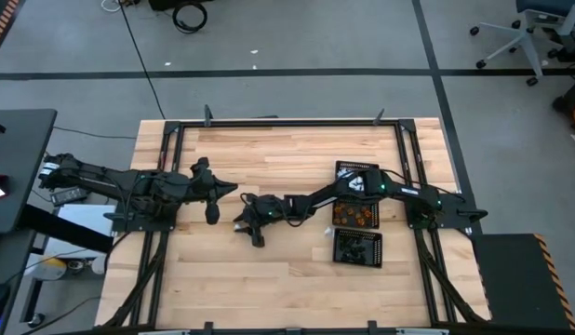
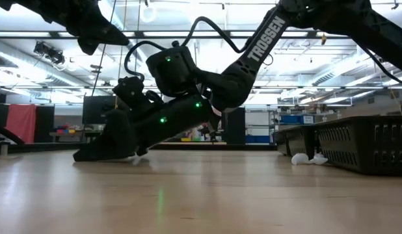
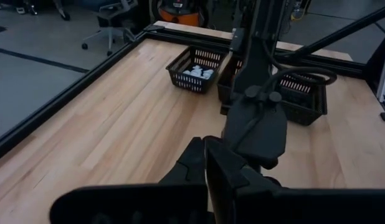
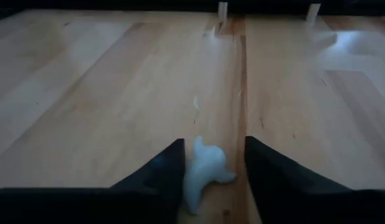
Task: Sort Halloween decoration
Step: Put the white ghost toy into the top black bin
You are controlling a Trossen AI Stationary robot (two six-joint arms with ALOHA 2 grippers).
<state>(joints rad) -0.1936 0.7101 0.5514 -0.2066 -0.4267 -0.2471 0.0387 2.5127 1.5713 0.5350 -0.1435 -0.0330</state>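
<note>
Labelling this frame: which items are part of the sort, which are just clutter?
Job:
- white trinket between the right gripper fingers, on the table
- white trinket loose beside the trays
- three mesh trays

Not job:
- left gripper, shut, waiting
- office chair
- floor cable

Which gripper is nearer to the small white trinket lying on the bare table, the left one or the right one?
The right. The right gripper is down at the table with the white trinket between its fingers. The left gripper is shut and waits farther to the left.
</note>
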